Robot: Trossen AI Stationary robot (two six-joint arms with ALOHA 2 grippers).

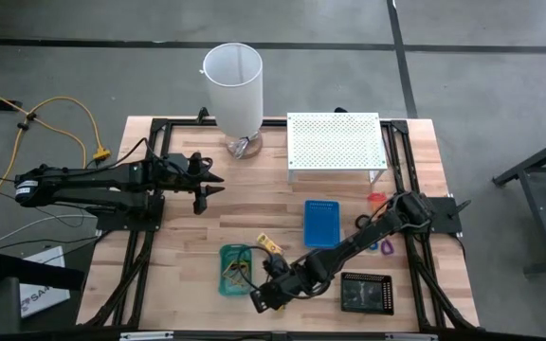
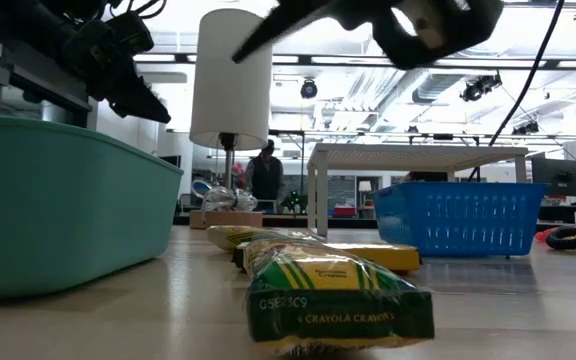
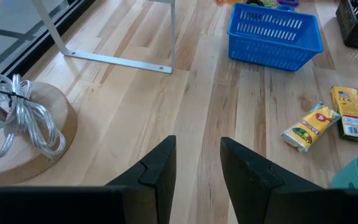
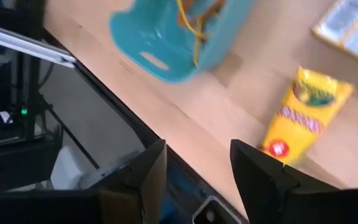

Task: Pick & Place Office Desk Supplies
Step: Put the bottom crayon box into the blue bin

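Crayon packet: lying flat on the bench just beside the green tray, not yet picked up. Close by, a second yellow packet, also loose on the wood. Already inside the green tray, thin rubber-band loops, so probably meant as the sorting spot for that kind.

Right gripper: reaching across to the near edge of the bench, hovering above the crayon packet and tray, fingers spread with nothing between them. Likely lined up this way to come down over the packet's narrow width.

Left gripper: waiting well apart, near the white cylinder's wooden base, fingers parted and empty, kept clear of the working arm.

Farther back, blue tray, and off to the right, black tray, presumably for the other supplies.
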